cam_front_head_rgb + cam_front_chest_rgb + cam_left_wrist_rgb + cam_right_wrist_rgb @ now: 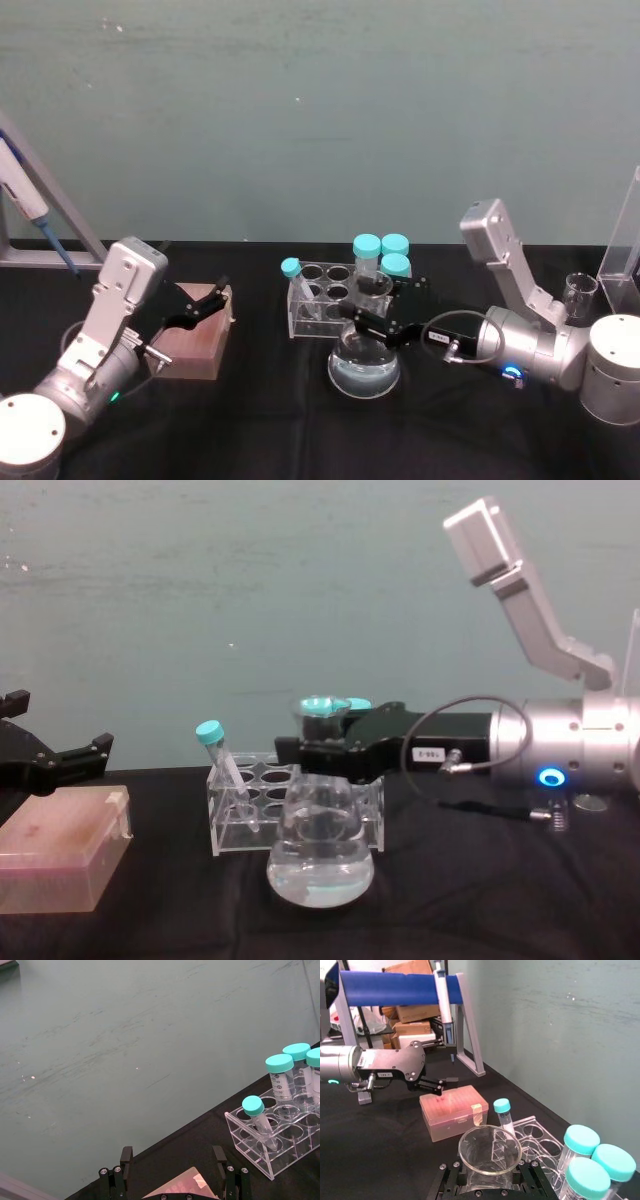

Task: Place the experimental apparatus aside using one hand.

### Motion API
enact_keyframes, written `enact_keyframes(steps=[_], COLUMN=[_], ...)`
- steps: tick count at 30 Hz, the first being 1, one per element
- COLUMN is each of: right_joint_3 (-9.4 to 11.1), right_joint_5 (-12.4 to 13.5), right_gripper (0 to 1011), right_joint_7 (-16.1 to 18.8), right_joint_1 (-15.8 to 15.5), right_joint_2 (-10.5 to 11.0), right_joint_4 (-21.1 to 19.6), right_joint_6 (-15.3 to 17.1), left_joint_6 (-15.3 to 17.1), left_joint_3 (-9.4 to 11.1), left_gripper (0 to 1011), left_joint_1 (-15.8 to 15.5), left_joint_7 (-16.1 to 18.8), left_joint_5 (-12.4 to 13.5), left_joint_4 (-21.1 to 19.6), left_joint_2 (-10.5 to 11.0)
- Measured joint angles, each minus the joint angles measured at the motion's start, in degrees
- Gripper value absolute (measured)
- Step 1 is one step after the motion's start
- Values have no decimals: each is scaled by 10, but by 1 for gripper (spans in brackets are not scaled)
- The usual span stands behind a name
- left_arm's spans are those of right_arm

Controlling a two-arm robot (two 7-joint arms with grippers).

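- The right claw (372, 305) is clamped around the neck of the conical flask (364, 366), which sits on the black tabletop (260, 420) just in front of a clear tube rack (318, 297).
- The left claw (205, 302) hangs with fingers apart over a pink box (195, 340).

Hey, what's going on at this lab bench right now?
The right gripper is closed around the neck of a clear glass flask holding some clear liquid, which sits on the black table in front of a clear plastic rack of teal-capped tubes. The left gripper hovers open over a pink box, apparently idle.
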Motion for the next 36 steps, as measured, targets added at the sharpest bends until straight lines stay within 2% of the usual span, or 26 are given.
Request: enact_keyframes(steps=[11, 19, 25, 36], right_joint_3=[15, 39, 52, 96], right_joint_5=[24, 40, 36, 18], right_gripper=[451, 451, 451, 451], right_joint_7=[-14, -43, -68, -127], right_joint_1=[-30, -54, -66, -86], right_joint_2=[33, 61, 78, 98], right_joint_4=[-48, -82, -97, -111], right_joint_6=[24, 38, 35, 29], left_joint_6=[0, 0, 0, 0], left_joint_3=[0, 0, 0, 0], left_gripper=[1000, 1000, 1000, 1000], left_joint_1=[0, 0, 0, 0], left_joint_7=[0, 0, 0, 0], left_joint_5=[0, 0, 0, 0], left_joint_4=[0, 0, 0, 0], left_joint_2=[0, 0, 0, 0])
